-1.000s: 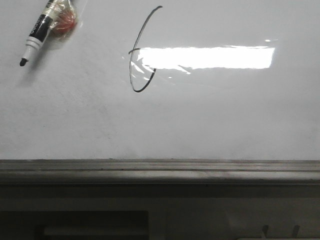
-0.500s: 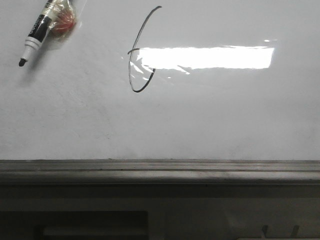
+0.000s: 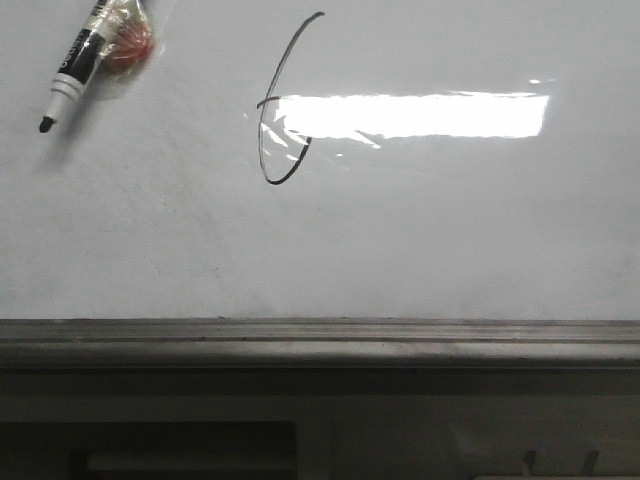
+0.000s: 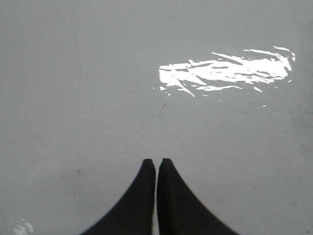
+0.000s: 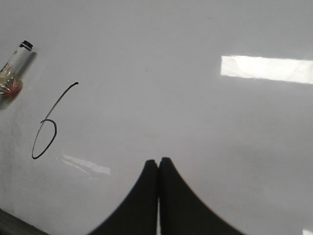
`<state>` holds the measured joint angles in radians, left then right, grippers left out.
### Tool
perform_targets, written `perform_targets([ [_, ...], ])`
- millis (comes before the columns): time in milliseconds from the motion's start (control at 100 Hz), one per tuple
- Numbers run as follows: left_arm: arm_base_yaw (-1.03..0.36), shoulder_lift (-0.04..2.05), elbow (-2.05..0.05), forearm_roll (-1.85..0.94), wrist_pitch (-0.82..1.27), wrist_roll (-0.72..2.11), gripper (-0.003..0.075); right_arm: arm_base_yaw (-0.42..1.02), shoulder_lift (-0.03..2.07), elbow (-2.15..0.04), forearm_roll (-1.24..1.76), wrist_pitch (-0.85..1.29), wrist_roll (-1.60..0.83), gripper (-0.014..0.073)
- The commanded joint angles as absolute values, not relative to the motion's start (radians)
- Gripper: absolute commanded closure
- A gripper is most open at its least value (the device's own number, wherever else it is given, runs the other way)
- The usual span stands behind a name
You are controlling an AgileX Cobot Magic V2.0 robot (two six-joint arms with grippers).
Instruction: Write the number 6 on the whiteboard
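Note:
The number 6 (image 3: pixel 280 110) is a thin black stroke on the whiteboard (image 3: pixel 400 240), a slanted curve ending in a narrow loop; it also shows in the right wrist view (image 5: pixel 46 127). A black and white marker (image 3: pixel 75 70) with a clear wrapper and a red blob lies on the board to the left of the 6, its tip uncapped; its end shows in the right wrist view (image 5: pixel 14 63). My left gripper (image 4: pixel 156 160) is shut and empty over bare board. My right gripper (image 5: pixel 158 160) is shut and empty, to the right of the 6.
A grey metal rail (image 3: pixel 320 340) edges the board at its near side, with a dark cabinet (image 3: pixel 180 440) below it. A bright rectangular light reflection (image 3: pixel 410 115) lies across the board beside the 6. A short thin mark (image 4: pixel 162 108) shows on the board in the left wrist view.

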<state>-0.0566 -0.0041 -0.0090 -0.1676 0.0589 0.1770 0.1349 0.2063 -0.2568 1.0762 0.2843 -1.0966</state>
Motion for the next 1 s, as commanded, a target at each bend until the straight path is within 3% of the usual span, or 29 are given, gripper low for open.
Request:
perform_targets([
  [0, -0.054, -0.036, 0.04, -0.179, -0.01, 0.165, 0.074, 0.13, 0.212, -0.281, 1.099, 0.237, -1.105, 0.0659],
  [320, -0.054, -0.036, 0.04, -0.179, -0.01, 0.165, 0.074, 0.13, 0.212, -0.271, 0.971, 0.152, -1.089, 0.0659],
  [420, -0.054, -0.036, 0.04, -0.179, -0.01, 0.165, 0.074, 0.117, 0.211, -0.218, 0.693, 0.0, -0.819, 0.0659],
  [520, -0.054, -0.036, 0.04, -0.179, -0.01, 0.165, 0.074, 0.09, 0.18, -0.158, 0.293, -0.024, -0.487, 0.0659],
  [630, -0.054, -0.036, 0.04, -0.179, -0.01, 0.165, 0.074, 0.071, 0.121, -0.099, 0.04, -0.024, -0.278, 0.0659],
  [990, -0.054, -0.036, 0.04, -0.179, -0.01, 0.165, 0.074, 0.065, -0.029, 0.032, -0.04, 0.023, -0.261, 0.0659],
])
